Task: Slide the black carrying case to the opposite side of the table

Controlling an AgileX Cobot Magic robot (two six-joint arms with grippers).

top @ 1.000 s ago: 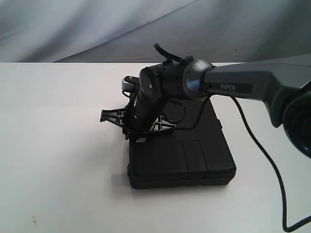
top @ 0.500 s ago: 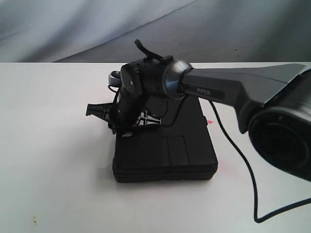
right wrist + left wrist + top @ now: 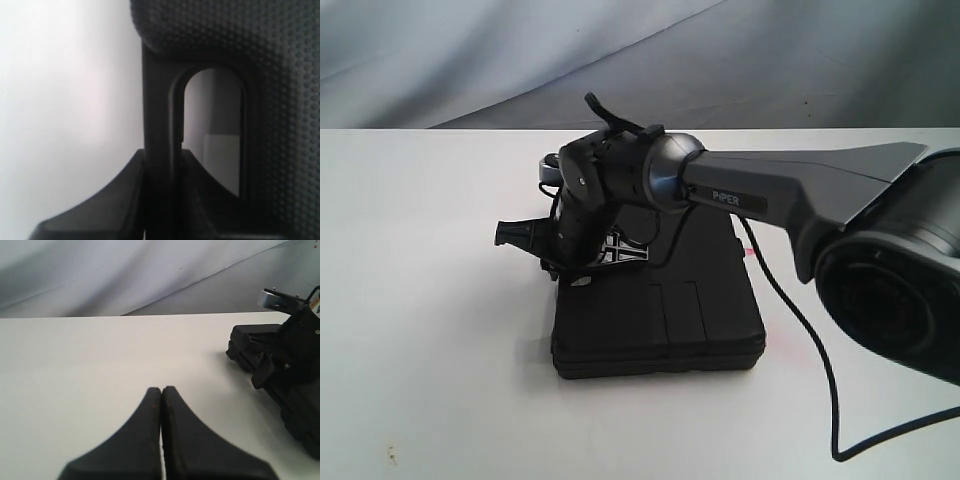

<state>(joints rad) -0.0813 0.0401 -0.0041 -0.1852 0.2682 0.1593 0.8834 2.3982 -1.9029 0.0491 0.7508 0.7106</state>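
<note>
Robot test lab setup, plain white table (image 3: 420, 300), grey fabric backdrop (image 3: 470, 50), PiPER-labelled arm (image 3: 770, 190)

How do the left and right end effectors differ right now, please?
The left end effector is shut on nothing, fingers pressed together; the right end effector is shut on the case, fingers either side of the bar by its handle slot. The left one hangs over the table, apart from the case; the right one is at the case's edge. Both have black fingers.

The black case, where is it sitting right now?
In the exterior view the case lies flat near the middle of the table, the right gripper clamped on its far-left handle edge.
</note>
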